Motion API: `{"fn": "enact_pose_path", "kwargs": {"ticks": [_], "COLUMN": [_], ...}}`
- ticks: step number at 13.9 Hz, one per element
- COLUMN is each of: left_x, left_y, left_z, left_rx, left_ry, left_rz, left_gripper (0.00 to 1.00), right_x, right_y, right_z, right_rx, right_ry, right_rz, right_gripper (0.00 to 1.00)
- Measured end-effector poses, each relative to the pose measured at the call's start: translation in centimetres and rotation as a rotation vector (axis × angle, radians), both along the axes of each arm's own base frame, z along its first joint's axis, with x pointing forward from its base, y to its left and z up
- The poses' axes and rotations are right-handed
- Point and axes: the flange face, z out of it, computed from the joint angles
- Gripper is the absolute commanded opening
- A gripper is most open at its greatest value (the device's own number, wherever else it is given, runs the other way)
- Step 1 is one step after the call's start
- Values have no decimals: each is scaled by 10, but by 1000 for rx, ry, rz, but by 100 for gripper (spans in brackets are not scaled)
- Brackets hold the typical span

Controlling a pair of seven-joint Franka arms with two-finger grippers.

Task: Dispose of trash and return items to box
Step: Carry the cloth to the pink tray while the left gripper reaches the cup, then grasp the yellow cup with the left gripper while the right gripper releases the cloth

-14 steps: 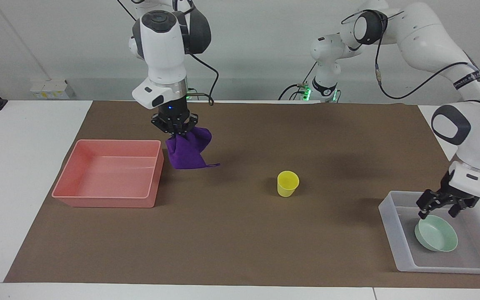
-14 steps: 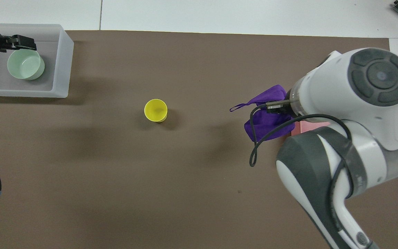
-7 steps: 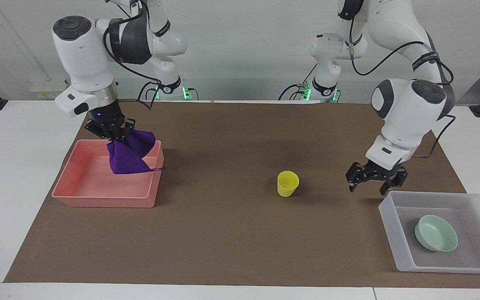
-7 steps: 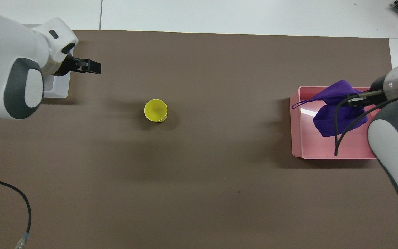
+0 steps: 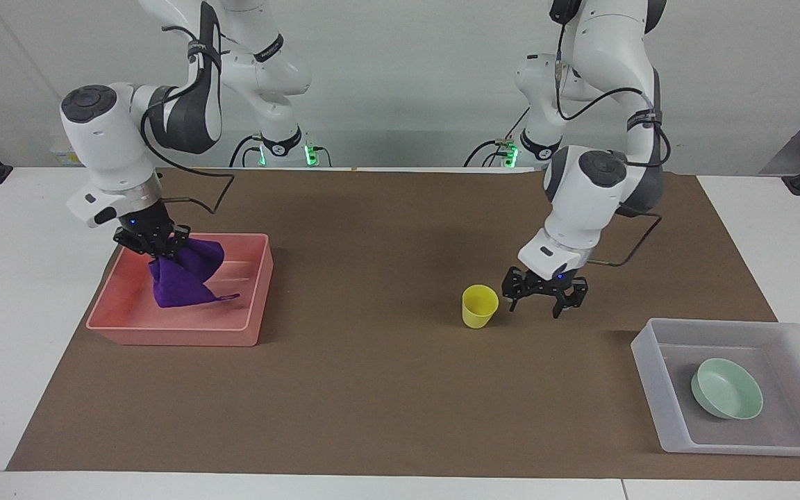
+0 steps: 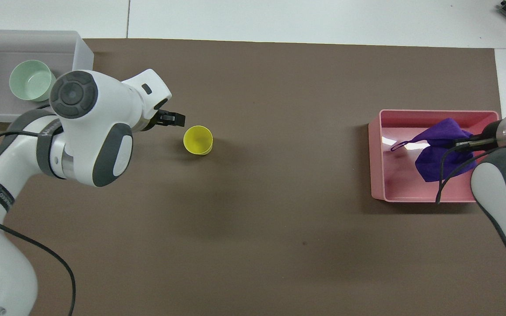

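Note:
My right gripper (image 5: 162, 251) is shut on the purple cloth (image 5: 181, 281) and holds it over the pink tray (image 5: 171, 335). The cloth hangs down inside the tray's walls, its loop tag sticking out sideways. It also shows in the overhead view (image 6: 437, 153). The yellow cup (image 5: 478, 305) stands upright mid-mat. My left gripper (image 5: 544, 298) is open and empty, low over the mat beside the cup, on the side toward the left arm's end. The mint-green bowl (image 5: 726, 398) lies in the translucent box (image 5: 657, 389).
A brown mat (image 5: 386, 389) covers most of the white table. The box (image 6: 81, 57) stands at the left arm's end and the pink tray (image 6: 376, 153) at the right arm's end, with the cup (image 6: 197, 140) on the mat between them.
My right gripper carried the cloth from beside the pink tray to over its inside and lower. My left gripper left the bowl in the box and moved to beside the cup.

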Motion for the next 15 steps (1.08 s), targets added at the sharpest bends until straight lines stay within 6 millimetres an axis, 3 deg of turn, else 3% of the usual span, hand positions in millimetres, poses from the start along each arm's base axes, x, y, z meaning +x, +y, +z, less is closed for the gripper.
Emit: {"fn": "enact_pose_path", "kwargs": {"ticks": [2, 4, 5, 6, 7, 8, 12, 15], "left_x": [-15, -25, -29, -31, -32, -32, -28, -16], "left_y": [-19, -26, -27, -27, -26, -25, -19, 16], "left_z": [-16, -32, -40, -45, -49, -50, -42, -14], "left_rx": [4, 2, -2, -8, -11, -12, -13, -18], "left_ry": [16, 9, -1, -14, -23, -26, -38, -66], "left_rz": [-22, -37, -40, -41, -40, -37, -26, 33], "left_gripper": [67, 30, 1, 0, 0, 0, 0, 0], "right_x": [-4, -10, -12, -13, -11, -10, -9, 1], "right_y": [2, 3, 3, 2, 1, -1, -6, 6], "right_z": [-25, -47, -57, -63, -66, -68, -63, -42], "right_rx": [3, 7, 10, 12, 11, 11, 10, 12], "right_ry": [-2, 14, 30, 35, 25, 17, 6, -19], "right_rz": [6, 8, 8, 7, 7, 3, -13, -38], "right_gripper": [0, 0, 0, 10, 50, 100, 100, 100]}}
